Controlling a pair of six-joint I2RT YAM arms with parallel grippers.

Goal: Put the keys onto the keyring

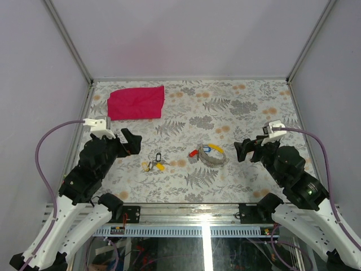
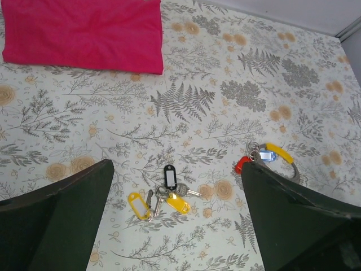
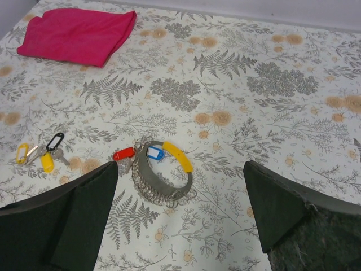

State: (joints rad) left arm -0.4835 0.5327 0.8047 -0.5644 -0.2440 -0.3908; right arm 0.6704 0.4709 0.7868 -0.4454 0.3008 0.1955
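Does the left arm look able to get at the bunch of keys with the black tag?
Probably yes: the open left claw faces the bunch of keys, nothing lying between them.

- Left wrist view: the red cloth (image 2: 84, 31), up-left of the keyring (image 2: 293, 172), is cut by the top edge.
- The keyring's lower side hides behind 1 dark finger (image 2: 299, 220).
- Top view: the keys (image 1: 154, 164) left of the keyring are too small to count.

Keys (image 1: 155, 163) left of keyring (image 1: 216, 158) (well apart)
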